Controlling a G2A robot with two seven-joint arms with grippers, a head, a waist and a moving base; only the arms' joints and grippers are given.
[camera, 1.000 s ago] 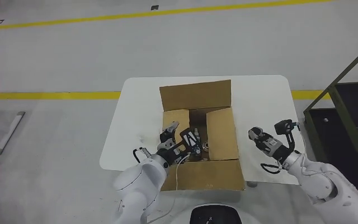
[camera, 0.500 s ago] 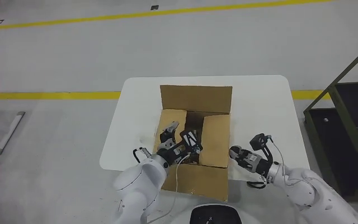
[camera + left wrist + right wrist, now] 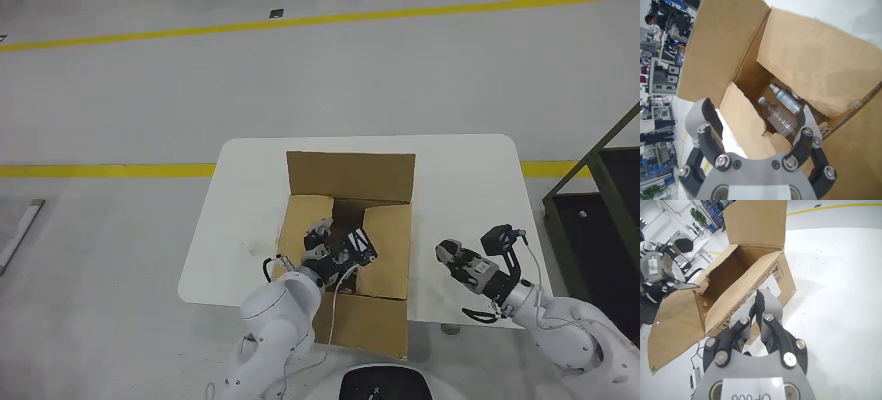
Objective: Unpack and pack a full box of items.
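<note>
A brown cardboard box stands open on the white table, its flaps up and its near left flap torn. My left gripper hangs open over the box's near left corner, nothing between its fingers. Below it inside the box lie a clear plastic bottle and a white-capped spray bottle; the right flap hides the rest. My right gripper is shut on nothing, just right of the box and apart from it. The right wrist view also shows the left gripper at the box's left side.
A dark green metal rack stands beside the table's right edge. The table shows bare surface right of and behind the box. A yellow floor line runs behind the table.
The box's right flap kept standing up and leaning inward. My right gripper went left to the box's right side, then drew back right. My left gripper shifted right over the opening.
</note>
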